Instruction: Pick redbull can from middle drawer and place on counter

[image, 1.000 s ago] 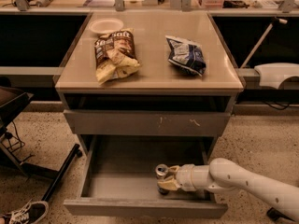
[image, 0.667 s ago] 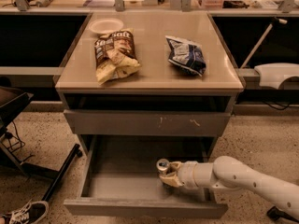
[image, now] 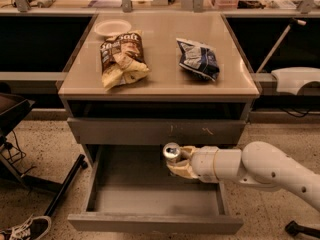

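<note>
Up went the redbull can, pinched tight by the gripper fingers, now above the open middle drawer. On the counter, a brown chip bag says "Soft".

Gripper w/ redbull can over middle drawer; L bag, R bag, plate on counter.
</note>
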Robot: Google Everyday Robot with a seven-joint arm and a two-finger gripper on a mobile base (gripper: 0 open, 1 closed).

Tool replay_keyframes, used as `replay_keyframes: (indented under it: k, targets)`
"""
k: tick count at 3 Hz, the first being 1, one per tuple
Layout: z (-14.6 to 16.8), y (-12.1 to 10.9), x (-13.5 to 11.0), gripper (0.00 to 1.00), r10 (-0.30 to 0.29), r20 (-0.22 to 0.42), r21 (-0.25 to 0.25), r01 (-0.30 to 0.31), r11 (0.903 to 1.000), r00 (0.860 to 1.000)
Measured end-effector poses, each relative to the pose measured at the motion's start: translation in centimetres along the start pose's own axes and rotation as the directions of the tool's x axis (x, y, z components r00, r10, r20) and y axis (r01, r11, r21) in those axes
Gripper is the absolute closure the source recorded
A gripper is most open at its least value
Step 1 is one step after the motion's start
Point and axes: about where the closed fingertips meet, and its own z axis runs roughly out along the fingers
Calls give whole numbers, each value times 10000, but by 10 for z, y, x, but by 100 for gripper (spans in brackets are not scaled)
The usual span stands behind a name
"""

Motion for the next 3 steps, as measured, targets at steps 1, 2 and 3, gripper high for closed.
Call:
replay_keyframes:
  k: [1,2,3]
  targets:
    - [-26,11,-80,100,-670,213,329,663,9973,9975]
    - [-36,16,-108,100,-1358,-105,590,1362,9889,9907]
    - [-36,15,-108,100,-1358,-106,591,1362,9889,9907]
